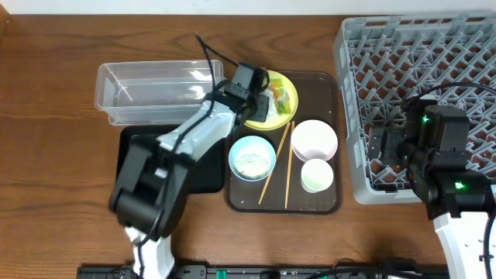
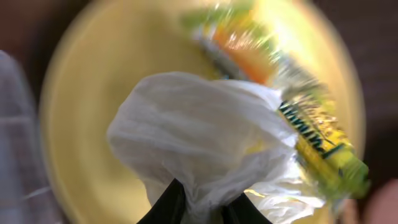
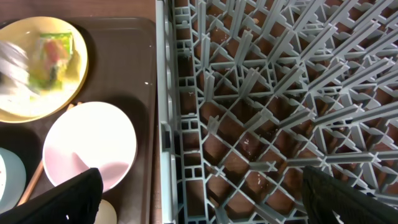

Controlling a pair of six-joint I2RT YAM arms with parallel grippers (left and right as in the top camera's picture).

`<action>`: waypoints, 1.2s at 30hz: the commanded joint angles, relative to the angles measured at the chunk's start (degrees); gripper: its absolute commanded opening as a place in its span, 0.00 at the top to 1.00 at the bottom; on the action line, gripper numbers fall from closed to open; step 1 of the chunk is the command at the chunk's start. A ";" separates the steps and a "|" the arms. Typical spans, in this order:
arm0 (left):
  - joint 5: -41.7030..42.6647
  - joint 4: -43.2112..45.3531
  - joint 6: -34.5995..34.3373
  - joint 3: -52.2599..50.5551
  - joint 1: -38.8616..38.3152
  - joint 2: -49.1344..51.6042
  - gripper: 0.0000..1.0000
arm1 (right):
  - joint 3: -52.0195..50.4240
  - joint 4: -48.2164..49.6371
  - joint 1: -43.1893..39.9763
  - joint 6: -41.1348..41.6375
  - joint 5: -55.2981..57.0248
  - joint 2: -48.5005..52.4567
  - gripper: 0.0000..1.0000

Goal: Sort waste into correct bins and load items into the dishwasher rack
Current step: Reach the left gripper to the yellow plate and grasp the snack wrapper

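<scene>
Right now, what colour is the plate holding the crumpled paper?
The plate is yellow, shown best in the left wrist view.

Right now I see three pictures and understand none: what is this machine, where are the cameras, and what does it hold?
These are two robot arms at a table. The wide picture comes from a camera above; the others from a camera on each wrist. The left gripper, over a yellow plate, pinches crumpled white paper beside a snack wrapper. The right gripper hangs open over the edge of the grey dishwasher rack, holding nothing. A brown tray carries the plate, a light blue bowl, a white bowl, a small white cup and chopsticks. A clear tub and a black tray sit nearby.
</scene>
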 commanded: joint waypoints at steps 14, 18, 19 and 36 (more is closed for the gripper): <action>-11.85 -10.25 0.07 0.61 13.51 -16.94 0.55 | 1.31 -0.15 0.81 -0.33 -0.28 -0.22 0.01; -8.74 -8.94 0.11 0.63 13.86 -16.90 0.26 | 1.31 -0.13 0.81 -0.33 -0.26 -0.22 0.01; -6.69 -8.13 0.11 0.63 13.60 -17.07 0.26 | 1.31 -0.13 0.81 -0.33 -0.26 -0.22 0.01; 2.43 -0.55 -31.56 0.63 -0.35 -4.44 0.26 | 1.31 -0.04 0.81 -0.33 -0.28 -0.22 0.01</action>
